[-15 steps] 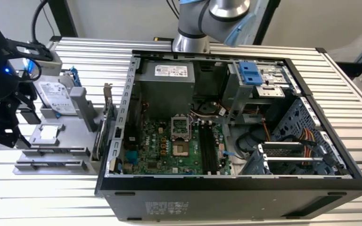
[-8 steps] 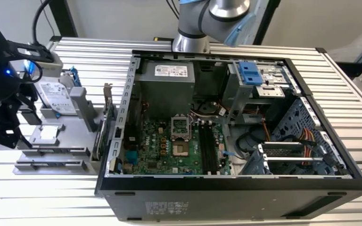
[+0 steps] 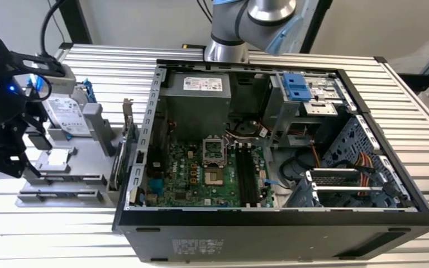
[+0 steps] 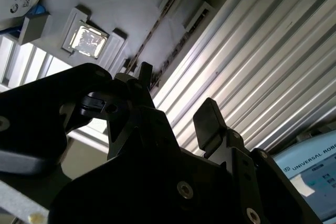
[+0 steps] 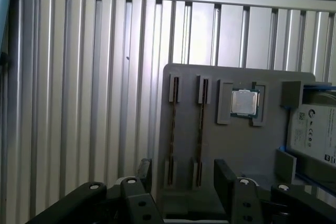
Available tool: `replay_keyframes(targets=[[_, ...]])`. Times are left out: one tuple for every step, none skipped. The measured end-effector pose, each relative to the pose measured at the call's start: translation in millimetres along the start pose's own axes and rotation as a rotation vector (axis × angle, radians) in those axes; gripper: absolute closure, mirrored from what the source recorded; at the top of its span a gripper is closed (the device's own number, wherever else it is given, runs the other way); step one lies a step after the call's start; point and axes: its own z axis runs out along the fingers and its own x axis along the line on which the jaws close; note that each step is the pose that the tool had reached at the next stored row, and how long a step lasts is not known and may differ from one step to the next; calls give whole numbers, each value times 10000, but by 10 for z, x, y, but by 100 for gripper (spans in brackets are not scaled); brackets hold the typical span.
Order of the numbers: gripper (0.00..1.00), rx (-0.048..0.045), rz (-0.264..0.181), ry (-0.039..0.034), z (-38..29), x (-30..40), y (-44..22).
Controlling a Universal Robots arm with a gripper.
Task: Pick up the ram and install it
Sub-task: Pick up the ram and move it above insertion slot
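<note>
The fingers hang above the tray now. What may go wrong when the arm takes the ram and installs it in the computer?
1. The ram stands on its thin edge in the gray tray; the open fingers might close off-centre and tilt it.
2. A second slot lies close beside it, so a finger might strike there.
3. The memory slots sit deep inside the case, leaving little room.
</note>
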Motion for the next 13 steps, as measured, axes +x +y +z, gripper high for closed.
replay_keyframes(targets=[[0, 3, -1, 0, 3, 0, 0], [0, 7, -1, 0, 6, 0, 0], [0, 10, -1, 0, 8, 0, 0], [0, 12, -1, 1, 11, 0, 0], [0, 15, -1, 1, 14, 0, 0], [0, 17, -1, 1, 16, 0, 0], [0, 19, -1, 1, 19, 1, 0], [0, 21, -1, 1, 22, 1, 0], [0, 21, -1, 1, 24, 1, 0], [0, 21, -1, 1, 26, 1, 0], [0, 21, -1, 2, 28, 1, 0], [0, 21, -1, 1, 32, 1, 0], [0, 21, -1, 19, 40, 1, 0]])
